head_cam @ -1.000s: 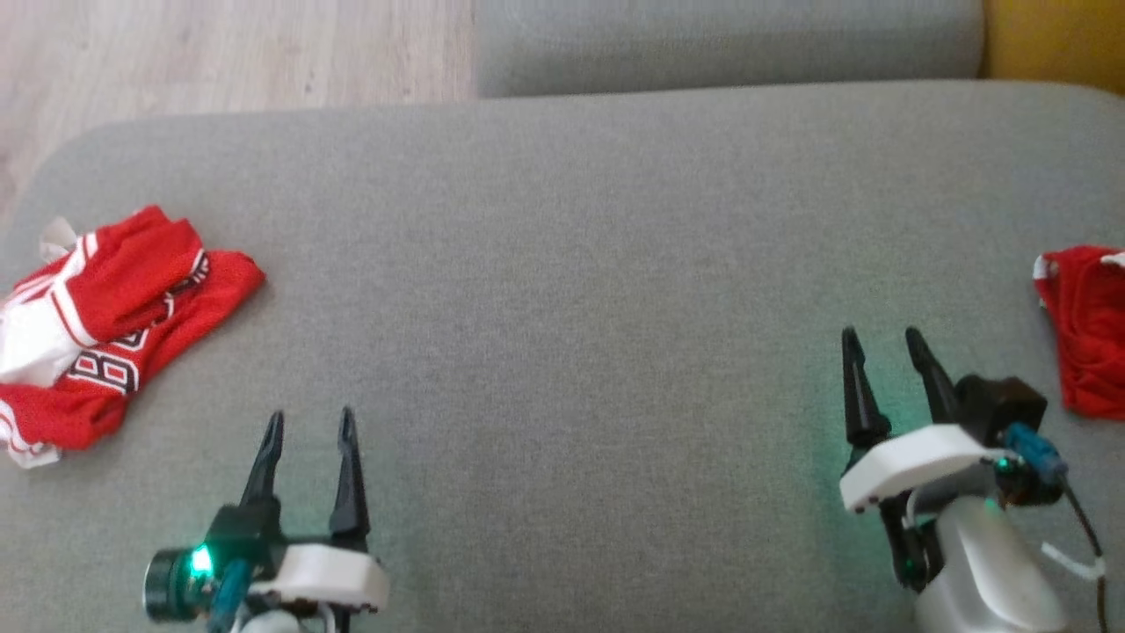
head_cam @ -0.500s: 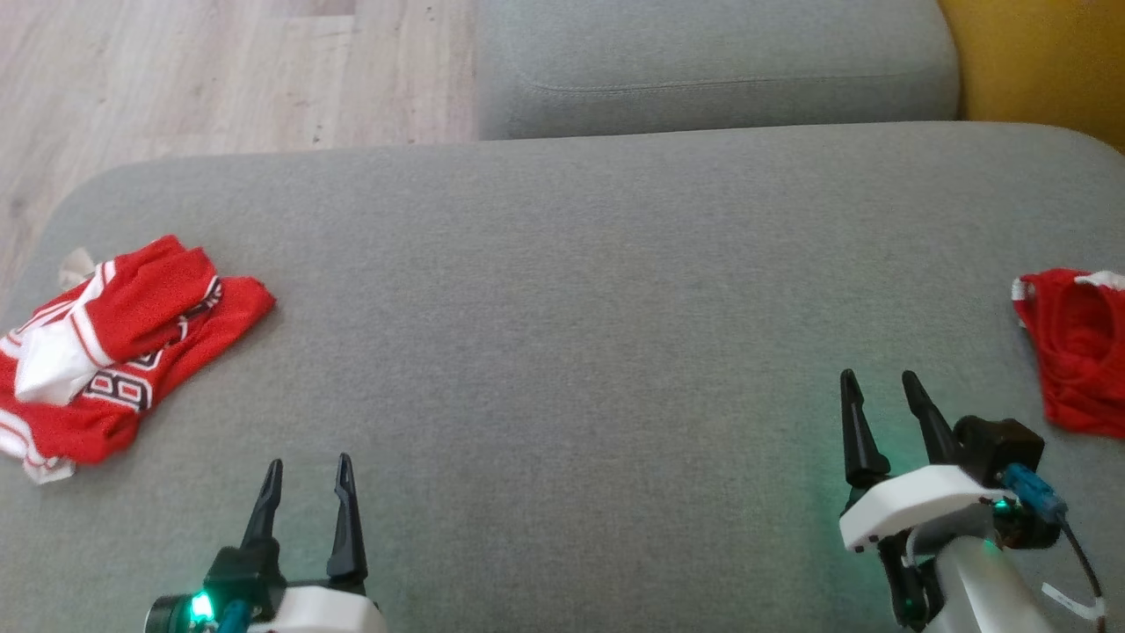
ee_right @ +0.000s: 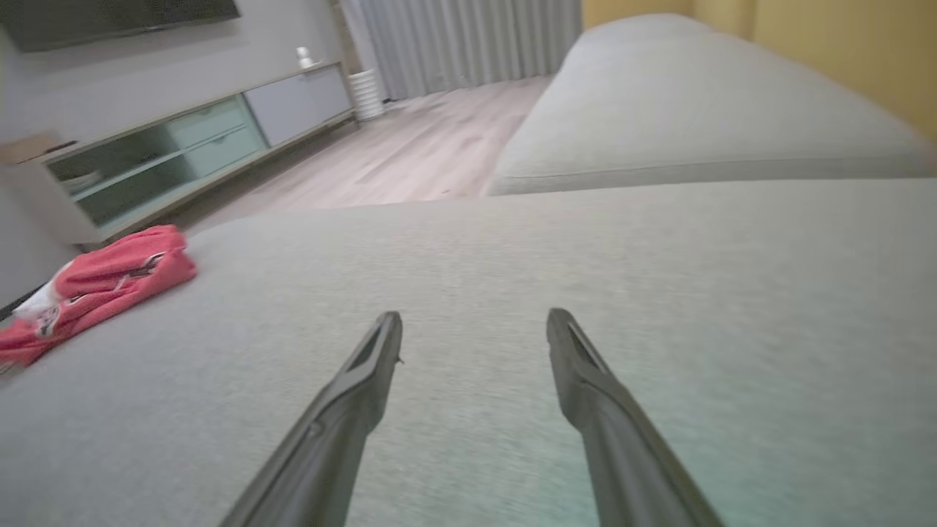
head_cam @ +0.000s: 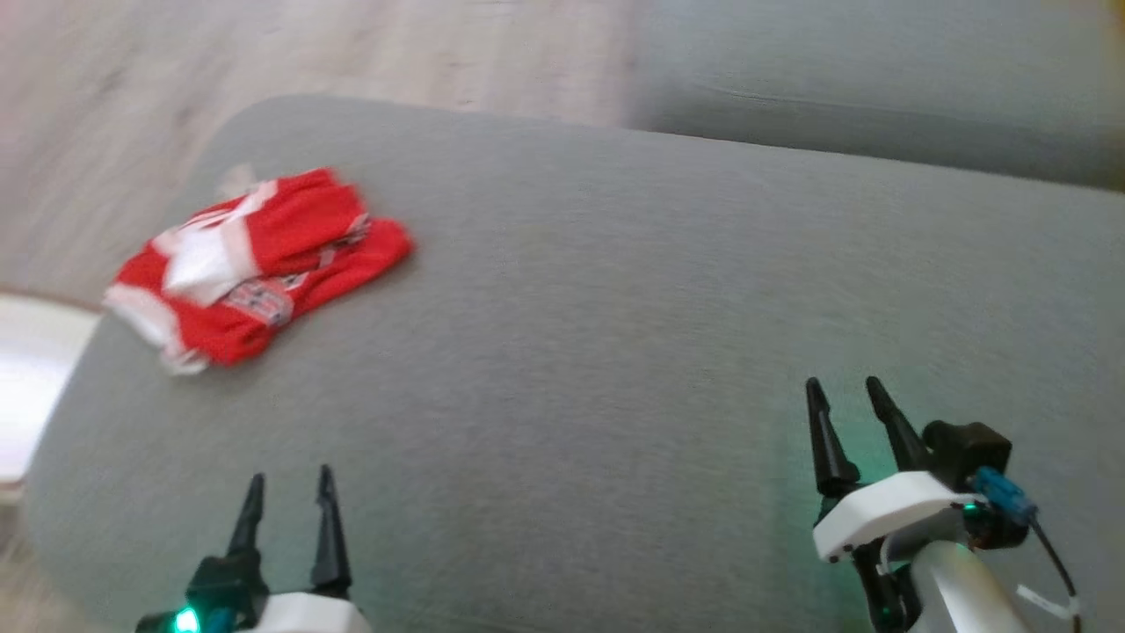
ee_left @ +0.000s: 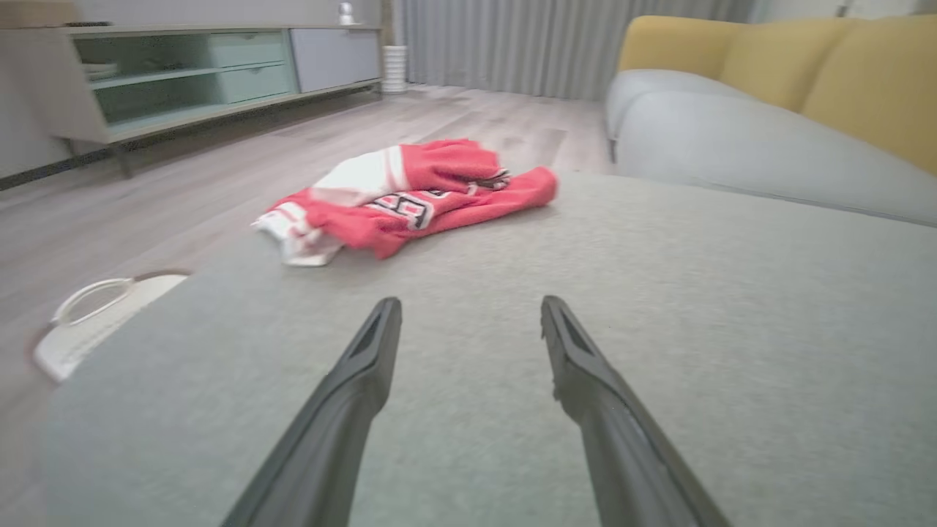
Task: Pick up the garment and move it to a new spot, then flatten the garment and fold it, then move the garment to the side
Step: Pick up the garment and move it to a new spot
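Note:
A crumpled red and white garment (head_cam: 259,268) with black lettering lies near the far left corner of the grey cushion (head_cam: 615,334). In the left wrist view the garment (ee_left: 410,197) sits ahead of the fingers, a little to the left. In the right wrist view the garment (ee_right: 88,289) lies far off at the left edge. My left gripper (head_cam: 288,482) stands open at the lower left, well short of the garment, nothing between its fingers. My right gripper (head_cam: 845,387) is open at the lower right, over bare cushion.
Wooden floor (head_cam: 264,53) lies beyond the cushion's left and far edges. A second grey cushion (head_cam: 879,97) adjoins at the back right, with yellow backrests (ee_left: 842,80) behind. A white basket (ee_left: 95,315) sits on the floor by the cushion's left corner. A low cabinet (ee_left: 183,73) stands across the room.
The whole head picture has shifted: the camera turned left, bringing the garment toward the middle and taking the red cloth at the right edge out of frame. Both grippers stay open.

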Robot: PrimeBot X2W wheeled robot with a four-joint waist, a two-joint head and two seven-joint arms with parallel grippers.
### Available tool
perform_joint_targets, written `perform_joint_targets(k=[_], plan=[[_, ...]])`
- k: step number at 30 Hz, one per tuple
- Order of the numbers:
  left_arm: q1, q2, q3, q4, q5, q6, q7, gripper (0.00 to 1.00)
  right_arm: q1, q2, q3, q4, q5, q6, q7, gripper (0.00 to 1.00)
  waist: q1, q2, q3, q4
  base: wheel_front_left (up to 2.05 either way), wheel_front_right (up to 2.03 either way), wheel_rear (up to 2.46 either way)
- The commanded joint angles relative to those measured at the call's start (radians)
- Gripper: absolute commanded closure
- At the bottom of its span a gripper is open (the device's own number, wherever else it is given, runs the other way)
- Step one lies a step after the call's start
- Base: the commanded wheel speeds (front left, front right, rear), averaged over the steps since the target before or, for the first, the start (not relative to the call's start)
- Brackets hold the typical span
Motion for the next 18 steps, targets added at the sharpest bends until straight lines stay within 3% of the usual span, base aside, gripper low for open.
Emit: perform_joint_targets(k=[1,8,13,18], plan=[[-0.007,0.003,0.054,-0.021,0.007,0.0,-0.002,0.0,-0.009,-0.001,0.042,-0.034,0.011,-0.001,-0.01,0.0,0.0,0.0,0.003,0.119,0.0,0.0,0.0],[0.033,0.003,0.117,-0.022,0.006,-0.028,-0.002,0.0,-0.012,-0.001,0.12,-0.043,0.071,-0.001,-0.01,0.0,0.0,0.0,0.008,0.238,0.0,0.0,0.0],[0.022,0.003,0.134,-0.024,-0.007,-0.046,-0.002,0.0,-0.023,-0.001,0.154,-0.051,0.081,-0.001,-0.01,0.0,0.0,0.0,0.03,0.25,0.0,0.0,0.0],[-0.043,0.003,0.134,-0.027,-0.065,-0.096,-0.002,0.0,-0.04,-0.001,0.171,-0.061,0.084,-0.001,-0.01,0.0,0.0,0.0,0.067,0.23,0.0,0.0,0.0]])
